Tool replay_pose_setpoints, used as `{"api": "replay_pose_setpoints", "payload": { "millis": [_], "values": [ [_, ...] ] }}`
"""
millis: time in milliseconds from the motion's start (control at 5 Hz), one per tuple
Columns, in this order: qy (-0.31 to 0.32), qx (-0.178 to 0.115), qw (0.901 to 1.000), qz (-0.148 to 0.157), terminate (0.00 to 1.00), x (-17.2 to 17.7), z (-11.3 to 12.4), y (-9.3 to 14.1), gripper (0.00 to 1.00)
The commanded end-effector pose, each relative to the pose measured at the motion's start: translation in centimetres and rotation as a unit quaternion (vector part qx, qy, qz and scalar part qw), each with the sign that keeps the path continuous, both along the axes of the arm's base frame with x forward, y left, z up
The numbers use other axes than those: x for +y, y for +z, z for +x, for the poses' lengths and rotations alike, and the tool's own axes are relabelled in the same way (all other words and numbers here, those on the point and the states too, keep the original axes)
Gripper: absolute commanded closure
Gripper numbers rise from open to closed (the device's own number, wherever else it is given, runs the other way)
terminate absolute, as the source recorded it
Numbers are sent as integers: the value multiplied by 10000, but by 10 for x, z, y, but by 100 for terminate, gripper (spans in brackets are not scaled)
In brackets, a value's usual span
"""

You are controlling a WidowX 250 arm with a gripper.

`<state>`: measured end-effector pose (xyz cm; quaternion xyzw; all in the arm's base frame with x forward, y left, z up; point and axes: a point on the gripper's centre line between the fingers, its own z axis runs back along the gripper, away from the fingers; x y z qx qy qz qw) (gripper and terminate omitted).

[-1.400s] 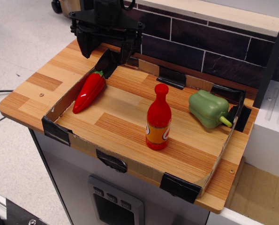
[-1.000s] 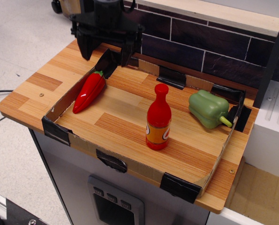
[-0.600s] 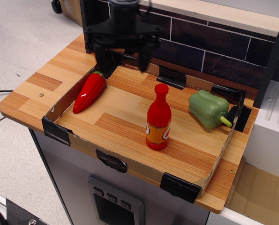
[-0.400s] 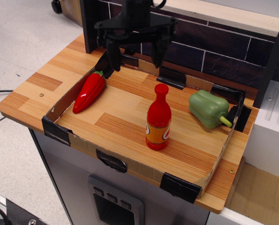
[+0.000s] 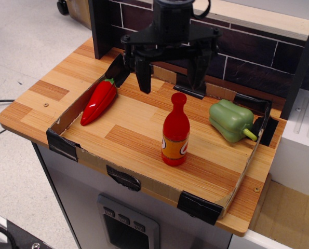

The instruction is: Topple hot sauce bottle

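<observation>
The hot sauce bottle (image 5: 175,130) is glossy red with a rounded cap and an orange label with a white oval. It stands upright in the middle of the shallow wooden tray (image 5: 122,177). My black gripper (image 5: 170,82) hangs open and empty above the tray's back part, just behind and above the bottle's cap. Its left finger (image 5: 143,77) is left of the cap and its right finger (image 5: 198,78) is right of it. Nothing is held.
A long red chili pepper (image 5: 98,101) lies at the tray's left wall. A green bell pepper (image 5: 231,120) lies at the right end. A dark brick wall (image 5: 247,57) runs behind, and a white block (image 5: 299,140) stands to the right.
My gripper has moved right from the tray's back left corner to a spot behind the bottle. It stays open. The bottle and both peppers have not moved.
</observation>
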<state>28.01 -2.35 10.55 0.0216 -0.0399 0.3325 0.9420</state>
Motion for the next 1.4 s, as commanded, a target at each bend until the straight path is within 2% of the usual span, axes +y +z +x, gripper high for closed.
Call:
{"api": "replay_pose_setpoints", "payload": {
  "millis": [0,200,400,800,1000,1200],
  "values": [
    [-63,-397,9990,198,0,-18,-3,-8,0],
    [-62,-592,9981,186,0,-19,-7,-11,100],
    [-55,-669,9976,195,0,-19,-7,-9,100],
    [212,-820,9962,211,0,2,5,10,100],
    [397,-1423,9879,479,0,21,12,17,100],
    [467,-1924,9774,736,0,36,20,13,100]
  ]
}}
